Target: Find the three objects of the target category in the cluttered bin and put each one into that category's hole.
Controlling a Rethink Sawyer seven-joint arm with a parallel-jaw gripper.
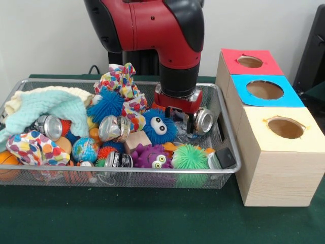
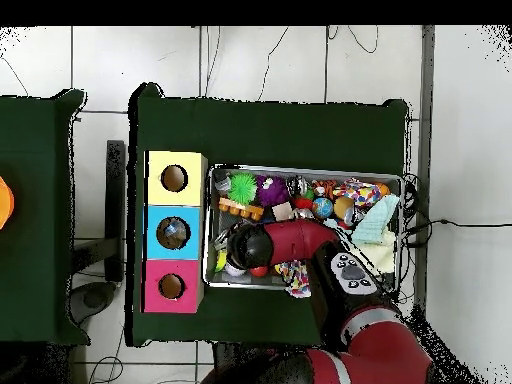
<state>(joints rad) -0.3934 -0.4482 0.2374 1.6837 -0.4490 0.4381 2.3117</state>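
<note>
Here, a red robot arm reached down into a cluttered wire bin beside three wooden boxes with holes.

The bin (image 1: 226, 140) sat on the green surface (image 1: 152, 218), packed with cloths, spiky balls and crushed cans; judging by this, most sorting remained. The blue-topped box (image 2: 172, 232) seemed to hold something, though what was unclear. The gripper (image 1: 192, 124) was low at the bin's right end, touching a silver can (image 1: 204, 121); it was open, but its hold could not be told.

The bin (image 1: 229, 133) is packed edge to edge; only its end nearest the boxes shows bare mesh.
</note>
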